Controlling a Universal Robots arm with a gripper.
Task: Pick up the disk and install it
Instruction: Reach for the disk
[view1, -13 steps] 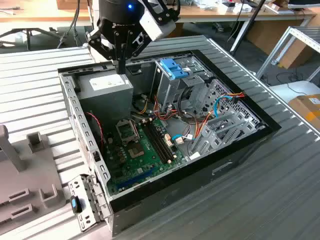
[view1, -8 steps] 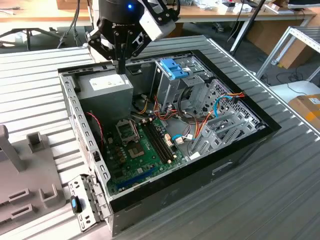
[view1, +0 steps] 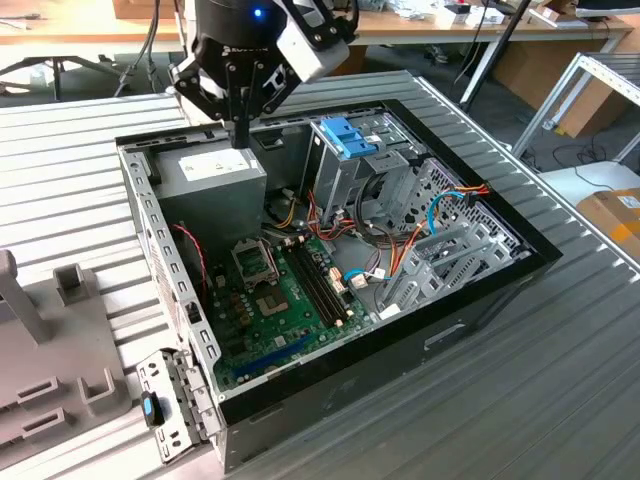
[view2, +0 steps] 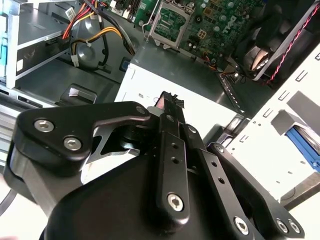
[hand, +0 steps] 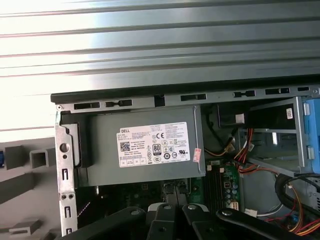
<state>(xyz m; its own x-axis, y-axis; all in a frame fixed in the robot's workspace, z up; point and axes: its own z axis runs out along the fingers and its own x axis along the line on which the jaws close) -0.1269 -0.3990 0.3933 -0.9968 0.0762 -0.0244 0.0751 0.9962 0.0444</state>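
Note:
The disk is out of view. My gripper (view1: 240, 132) hangs over the back corner of an open computer case (view1: 480, 300), on the exterior view's left. Its two black fingers are pressed together with nothing between them. The fingertips hover just above the grey power-supply box with a white label (view1: 212, 168). In the second wrist view the gripper (view2: 169, 102) points down at that box's label (view2: 145, 87). In the first wrist view the gripper (hand: 171, 210) sits by the box (hand: 145, 147).
A tall metal drive cage with blue plastic tabs (view1: 350, 138) stands beside the power supply. The green motherboard (view1: 285, 295) and loose orange and red cables (view1: 400, 245) fill the case floor. Grey fixture blocks (view1: 50, 340) lie on the ribbed metal table (view1: 560, 380).

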